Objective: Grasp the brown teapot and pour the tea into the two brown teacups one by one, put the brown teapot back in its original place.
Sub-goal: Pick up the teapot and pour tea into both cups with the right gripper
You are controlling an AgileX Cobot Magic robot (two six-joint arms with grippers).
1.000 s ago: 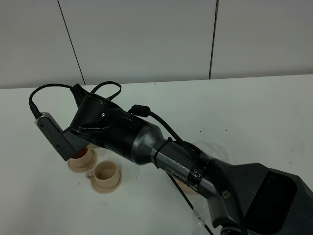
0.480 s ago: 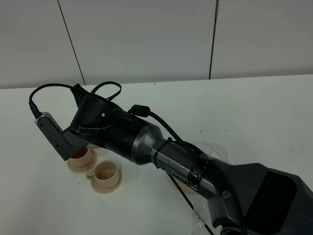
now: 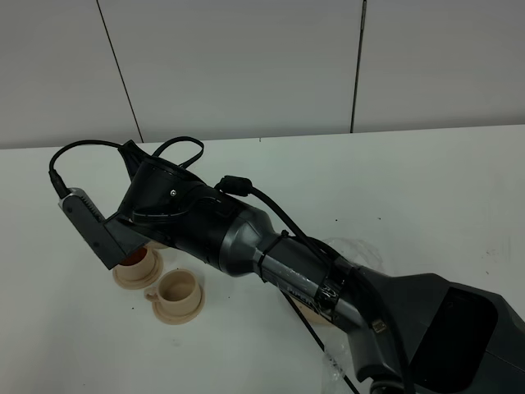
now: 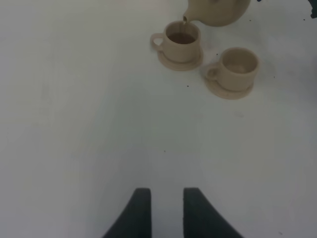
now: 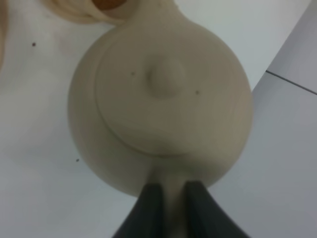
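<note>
Setting: a robotics lab test bench, not a home or a kitchen. Evidence noted:
- A plain white table served as the work surface.
- Behind it stood a bare light-grey panelled wall, divided by thin dark seams.
- A black and grey robot arm reached across the table, with exposed black cables looped above its wrist.
- The household items looked like test props: a brown teapot and two brown teacups, one beside the other, each on a saucer.
</note>
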